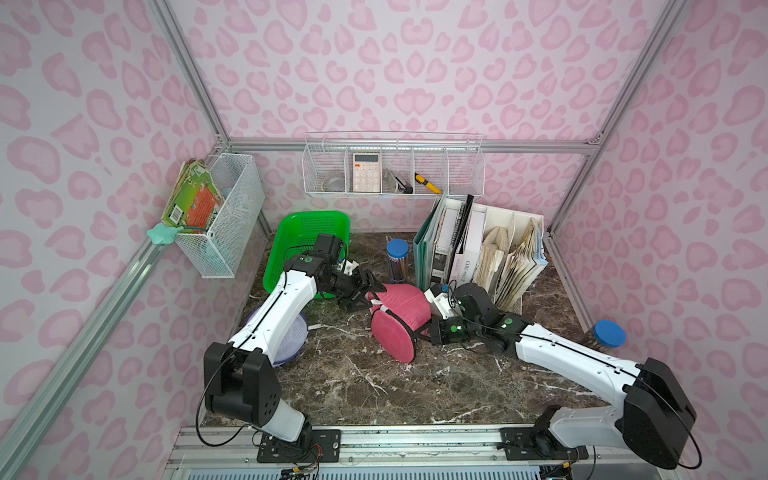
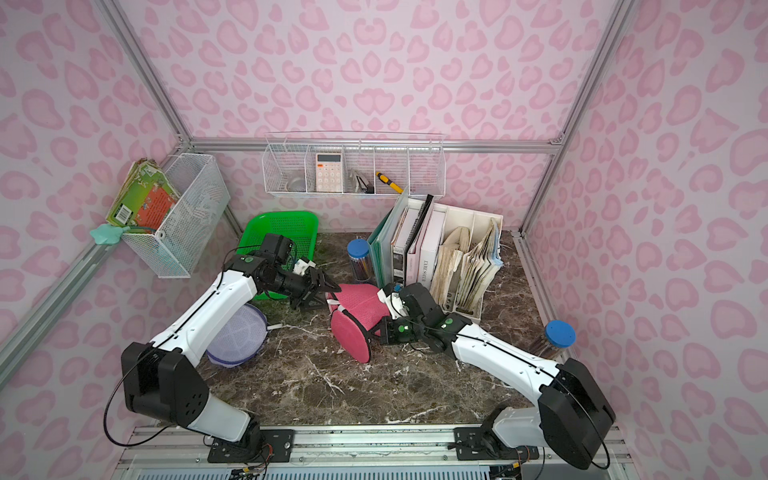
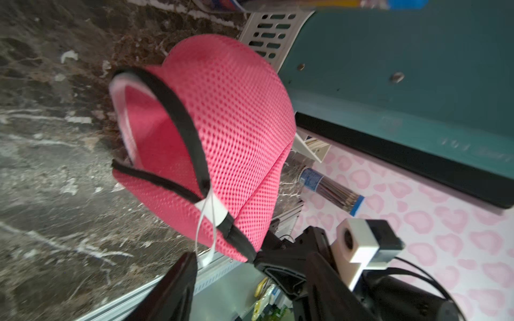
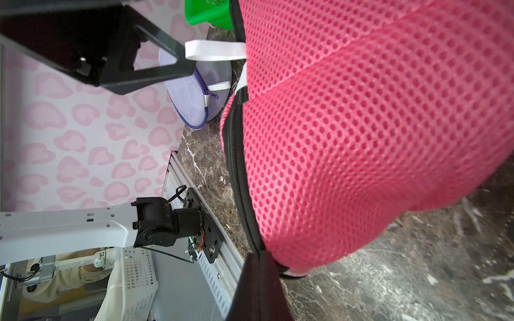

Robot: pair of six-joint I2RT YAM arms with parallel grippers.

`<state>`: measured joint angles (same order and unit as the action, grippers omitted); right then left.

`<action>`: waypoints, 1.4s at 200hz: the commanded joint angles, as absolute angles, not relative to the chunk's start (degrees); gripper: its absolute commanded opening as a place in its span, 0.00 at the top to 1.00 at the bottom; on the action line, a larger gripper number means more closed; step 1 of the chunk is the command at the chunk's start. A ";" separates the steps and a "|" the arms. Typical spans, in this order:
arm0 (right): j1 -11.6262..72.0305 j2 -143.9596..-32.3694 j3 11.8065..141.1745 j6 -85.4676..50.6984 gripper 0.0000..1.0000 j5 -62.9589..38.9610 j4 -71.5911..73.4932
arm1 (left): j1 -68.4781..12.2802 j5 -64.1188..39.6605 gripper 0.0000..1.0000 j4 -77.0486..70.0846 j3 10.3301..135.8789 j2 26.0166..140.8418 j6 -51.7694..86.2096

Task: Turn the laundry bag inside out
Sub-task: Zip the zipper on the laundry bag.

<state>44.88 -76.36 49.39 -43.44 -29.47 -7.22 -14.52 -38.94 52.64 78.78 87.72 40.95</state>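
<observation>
Above marble tabletop (image 1: 374, 386), right pincer (image 1: 428, 330) grips laundry bag (image 1: 401, 309) (left pincer (image 1: 370, 293) just beside).

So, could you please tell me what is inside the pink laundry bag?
The pink laundry bag is unzipped; through its mouth the left wrist view shows only its own mesh lining, nothing loose. The deeper end is covered by folded fabric, so it cannot be checked.

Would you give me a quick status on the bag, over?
Left gripper open by white loop. Right gripper shut on laundry bag edge. Bag mouth gaping. Folders close behind.
</observation>
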 commanded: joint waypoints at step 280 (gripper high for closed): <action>43.21 -68.79 42.45 -42.46 1.00 -26.54 -9.67 | -6.16 -52.76 1.00 44.18 69.90 88.95 54.32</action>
